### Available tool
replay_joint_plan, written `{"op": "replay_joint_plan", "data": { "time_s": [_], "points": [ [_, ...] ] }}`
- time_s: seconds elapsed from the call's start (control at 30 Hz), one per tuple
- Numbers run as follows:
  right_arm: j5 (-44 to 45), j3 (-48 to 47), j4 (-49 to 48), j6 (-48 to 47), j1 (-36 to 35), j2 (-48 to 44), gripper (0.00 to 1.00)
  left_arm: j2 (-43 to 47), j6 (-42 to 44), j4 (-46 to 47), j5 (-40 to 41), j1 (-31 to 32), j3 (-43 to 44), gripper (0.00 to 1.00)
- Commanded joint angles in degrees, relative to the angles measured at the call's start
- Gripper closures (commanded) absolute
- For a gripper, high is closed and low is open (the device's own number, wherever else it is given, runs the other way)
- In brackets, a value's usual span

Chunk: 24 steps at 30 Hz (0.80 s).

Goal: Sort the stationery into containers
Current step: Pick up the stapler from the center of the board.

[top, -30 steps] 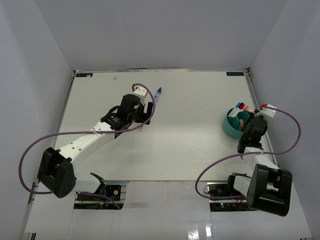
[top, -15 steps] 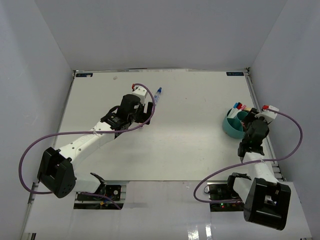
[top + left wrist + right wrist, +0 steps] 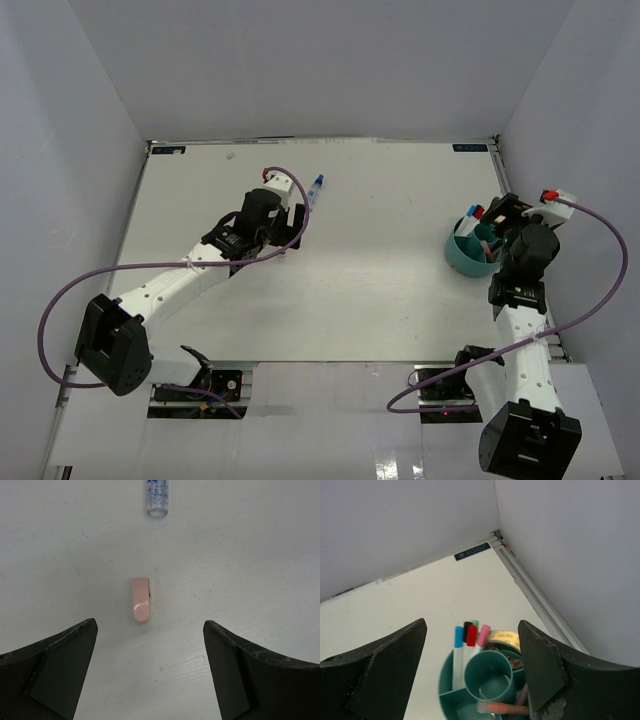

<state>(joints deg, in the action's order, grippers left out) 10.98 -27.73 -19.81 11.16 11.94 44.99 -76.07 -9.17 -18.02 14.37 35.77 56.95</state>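
L gripper (image 3: pixel 149 625) is spread wide, nothing held. The pink eraser (image 3: pixel 141 606) sits mid-frame between its fingers, w/ the bottle (image 3: pixel 157 497) at top edge. Best to drop straight & pinch the eraser's narrow sides. R gripper (image 3: pixel 471 623) is spread, empty, over the teal organiser bowl (image 3: pixel 442 682) at lower centre. Pens (image 3: pixel 467 642) stand at its back, tape ring (image 3: pixel 502 639) right-rear. Centre cup prob. empty, but blurry.

Left wrist view: eraser (image 3: pixel 141 606) at frame centre, bottle (image 3: pixel 157 500) above it at top edge, apart. Right wrist view: pens (image 3: pixel 470 637) and tape ring (image 3: pixel 504 638) inside organiser bowl (image 3: pixel 447 692), bottom centre.
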Motion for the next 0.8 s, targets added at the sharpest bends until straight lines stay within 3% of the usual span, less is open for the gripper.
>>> {"op": "replay_joint_plan", "data": {
  "time_s": [0.0,0.1,0.33,0.53,0.77],
  "points": [
    [-9.20,-8.04,9.34,3.08,0.10,0.61,0.19,0.23,-1.99,-0.52,0.48,0.18,1.24,0.02],
    [-17.91,-10.68,13.74,3.78,0.10,2.28,0.10,-1.18,-2.43,-0.96,0.75,0.18,1.50,0.02],
    [-32.50,-10.07,15.25,7.30,-0.34,4.58,0.05,-7.24,-3.75,-3.07,-4.07,-2.97,3.51,0.02],
    [-34.63,-9.54,15.94,5.72,-3.93,5.19,0.04,-15.31,-5.77,-5.62,-10.76,-6.32,7.03,0.02],
    [-33.57,-8.66,16.21,4.31,-8.07,5.72,0.04,-23.58,-6.39,-11.68,-10.94,-6.50,12.92,0.03]
  ]
}}
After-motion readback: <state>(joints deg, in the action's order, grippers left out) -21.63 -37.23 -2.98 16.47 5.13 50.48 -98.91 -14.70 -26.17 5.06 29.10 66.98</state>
